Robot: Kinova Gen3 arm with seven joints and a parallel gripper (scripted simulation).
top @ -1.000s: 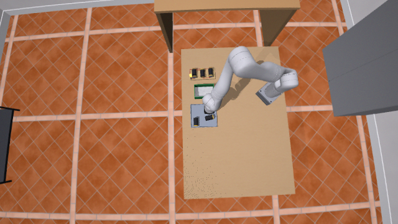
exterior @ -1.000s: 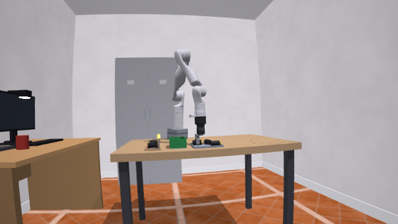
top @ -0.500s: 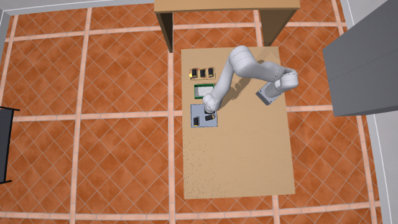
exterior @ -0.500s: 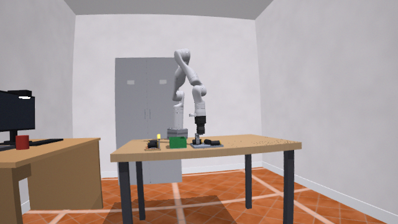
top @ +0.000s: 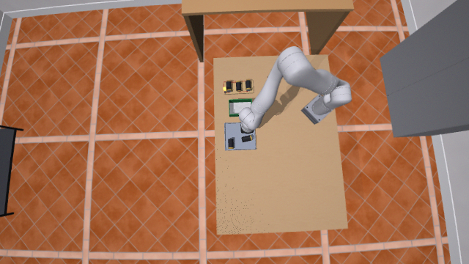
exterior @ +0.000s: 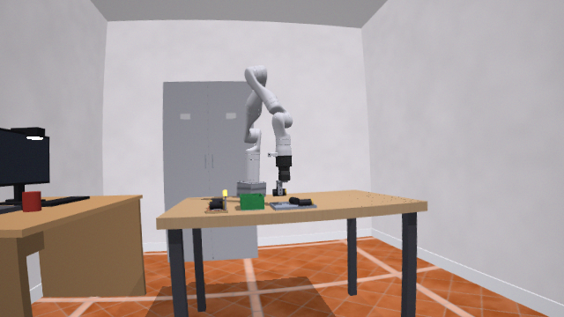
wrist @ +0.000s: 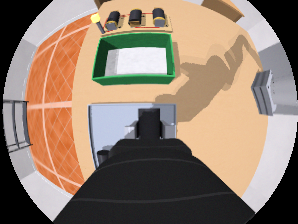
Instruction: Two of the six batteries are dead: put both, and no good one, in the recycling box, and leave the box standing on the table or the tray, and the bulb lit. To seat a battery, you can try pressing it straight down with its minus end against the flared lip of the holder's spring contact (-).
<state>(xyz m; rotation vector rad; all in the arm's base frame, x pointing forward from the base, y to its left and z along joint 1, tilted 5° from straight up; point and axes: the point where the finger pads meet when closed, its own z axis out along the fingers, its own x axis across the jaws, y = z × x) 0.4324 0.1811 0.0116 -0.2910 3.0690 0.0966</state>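
While the gripper (exterior: pixel 279 192) sits clamped on a battery (exterior: pixel 280 192) above the tray (top: pixel 229 128), frame centre, pickup looks done; next: carry to the green box (top: pixel 231 108).

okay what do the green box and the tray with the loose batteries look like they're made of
Green box: probably matte plastic; flat uniform color, thin straight walls, pale floor inside.
Tray: a thin grey-blue slab, plastic or painted metal; the look leaves it open. No shine or grain shows.
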